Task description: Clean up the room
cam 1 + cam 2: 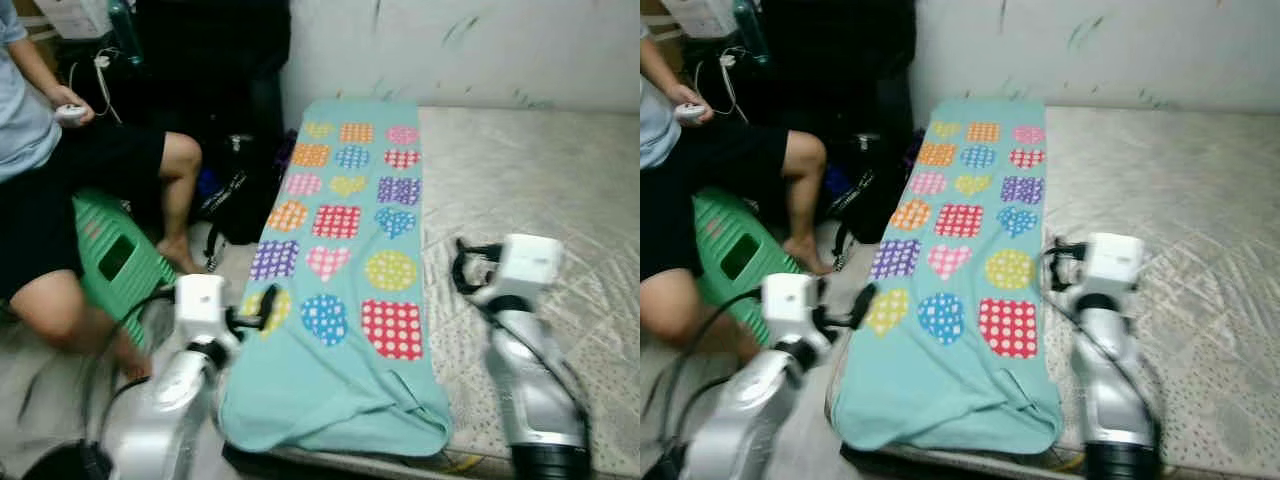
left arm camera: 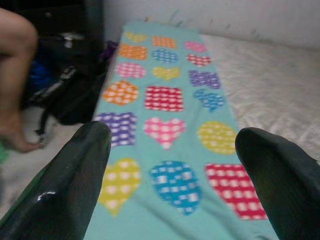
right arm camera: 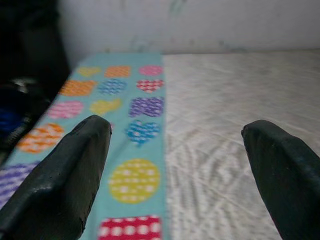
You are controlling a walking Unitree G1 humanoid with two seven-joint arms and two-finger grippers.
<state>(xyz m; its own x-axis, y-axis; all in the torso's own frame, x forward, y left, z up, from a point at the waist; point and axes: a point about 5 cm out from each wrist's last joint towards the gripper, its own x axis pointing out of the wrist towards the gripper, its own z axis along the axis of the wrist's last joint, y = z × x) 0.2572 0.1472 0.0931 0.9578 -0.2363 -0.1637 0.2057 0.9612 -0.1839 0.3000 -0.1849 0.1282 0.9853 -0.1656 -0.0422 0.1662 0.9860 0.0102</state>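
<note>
Turquoise cloth printed with dotted hearts, circles and squares in many colours forms a long folded blanket (image 1: 345,270) lying flat along the left edge of a bare, pale quilted mattress (image 1: 530,190). Its far end reaches almost to the white wall (image 1: 450,45), and its near end bunches slightly at the mattress's front edge.

The left gripper (image 2: 172,165) hangs over the blanket's near left part with its two black fingers (image 2: 75,180) spread wide apart and nothing between them. The right gripper (image 3: 175,175) hovers above the line where the blanket's right edge meets the mattress, its fingers (image 3: 65,170) likewise set well apart and empty. In the head views both silver arms reach forward, one on each side of the blanket's near end.

To the left of the bed, a person (image 1: 60,190) in a light top and dark shorts sits on a green plastic stool (image 1: 115,260), holding a small white controller (image 1: 70,113). A black bag (image 1: 235,195) lies on the floor between the person's leg and the bed.
</note>
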